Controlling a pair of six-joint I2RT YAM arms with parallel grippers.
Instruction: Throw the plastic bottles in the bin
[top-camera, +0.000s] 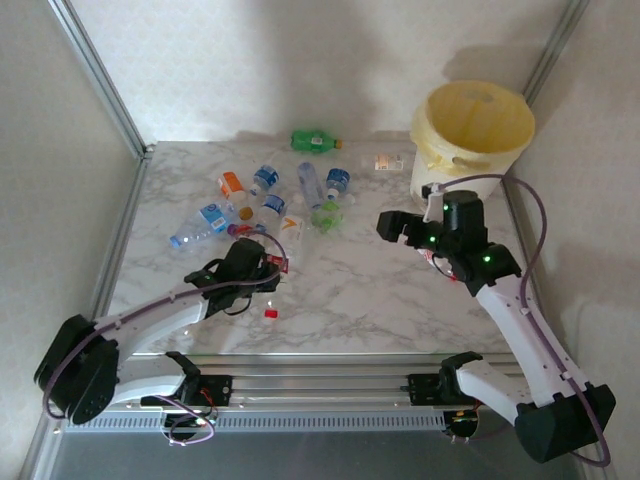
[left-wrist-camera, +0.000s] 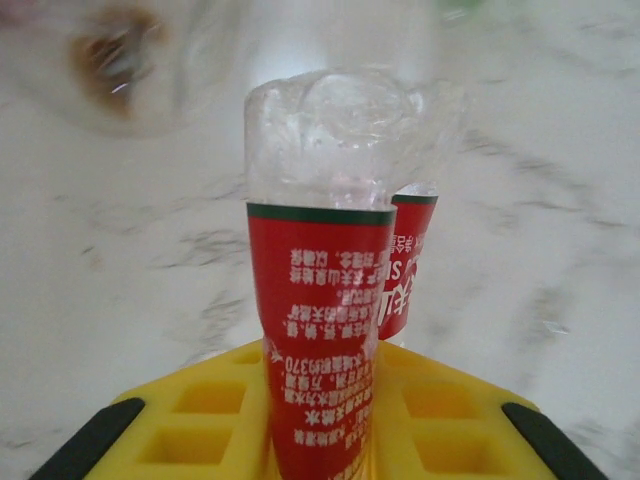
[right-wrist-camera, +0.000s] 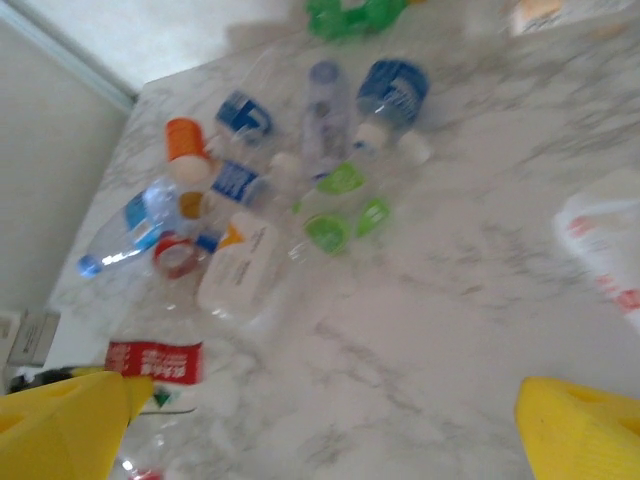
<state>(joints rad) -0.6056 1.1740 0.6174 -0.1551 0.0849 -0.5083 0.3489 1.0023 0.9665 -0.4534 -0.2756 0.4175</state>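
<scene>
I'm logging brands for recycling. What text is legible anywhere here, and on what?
"370", tentatively, among white Chinese print on the red-label bottle; the characters are too blurred to read.
Labels of the other bottles: too small or blurred to read.

Place: you're looking at a robot test cell, a lab set-up.
Enclosure: plain pale panels (top-camera: 300, 60) in metal posts (top-camera: 100, 75) close off your table on three sides.
Bench: marble-patterned table (top-camera: 400, 290), metal rail (top-camera: 320, 385) along its near edge.
Rig: left arm (top-camera: 160, 310) and right arm (top-camera: 530, 330) mounted there, purple cable (top-camera: 540, 230) looped along.
</scene>
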